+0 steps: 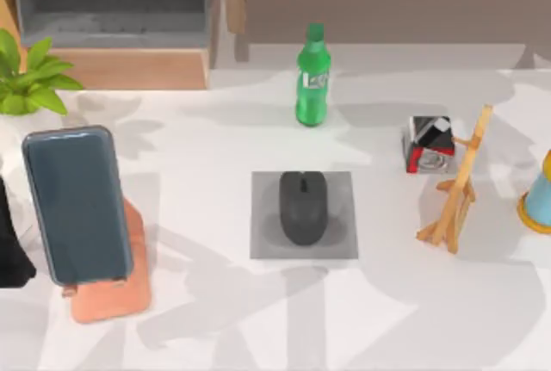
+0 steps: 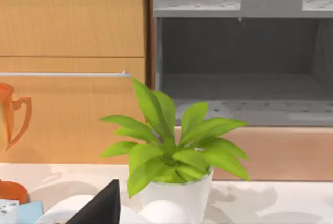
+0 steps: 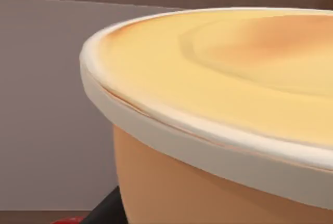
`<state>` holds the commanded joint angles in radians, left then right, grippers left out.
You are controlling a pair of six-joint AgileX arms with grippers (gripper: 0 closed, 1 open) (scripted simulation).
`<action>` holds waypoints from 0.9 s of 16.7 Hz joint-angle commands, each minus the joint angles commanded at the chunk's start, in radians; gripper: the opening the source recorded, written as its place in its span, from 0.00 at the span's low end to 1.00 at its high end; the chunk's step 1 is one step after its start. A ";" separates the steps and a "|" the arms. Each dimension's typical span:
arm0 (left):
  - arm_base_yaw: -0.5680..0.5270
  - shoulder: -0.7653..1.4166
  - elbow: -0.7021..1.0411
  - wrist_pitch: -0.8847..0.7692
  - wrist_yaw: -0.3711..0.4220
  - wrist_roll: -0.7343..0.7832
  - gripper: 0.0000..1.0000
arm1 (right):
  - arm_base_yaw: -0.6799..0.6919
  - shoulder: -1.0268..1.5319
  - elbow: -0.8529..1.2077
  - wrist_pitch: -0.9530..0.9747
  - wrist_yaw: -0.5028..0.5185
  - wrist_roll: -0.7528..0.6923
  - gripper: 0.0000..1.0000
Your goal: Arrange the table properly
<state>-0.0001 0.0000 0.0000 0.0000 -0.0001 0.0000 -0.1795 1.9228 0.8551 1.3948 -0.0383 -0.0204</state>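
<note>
The white table carries a black mouse on a grey square mat at its middle. A dark phone leans on an orange stand at the left. A green bottle stands upright behind the mat. My left arm sits parked at the table's left edge, and a dark part of my left gripper shows in the left wrist view. A dark part of my right gripper sits beside a large orange bowl with a pale rim.
At the right stand a small red, black and white box, a wooden easel and a blue and yellow object at the edge. A potted green plant stands at the back left before a wooden cabinet with a grey recess.
</note>
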 joint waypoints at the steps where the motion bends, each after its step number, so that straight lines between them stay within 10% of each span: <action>1: 0.000 0.000 0.000 0.000 0.000 0.000 1.00 | 0.034 -0.009 0.032 -0.042 0.036 -0.002 0.00; 15: 0.000 0.000 0.000 0.000 0.000 0.000 1.00 | 0.535 0.152 0.596 -0.692 0.454 0.014 0.00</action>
<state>-0.0001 0.0000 0.0000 0.0000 -0.0001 0.0000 0.3554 2.0744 1.4511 0.7030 0.4154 -0.0059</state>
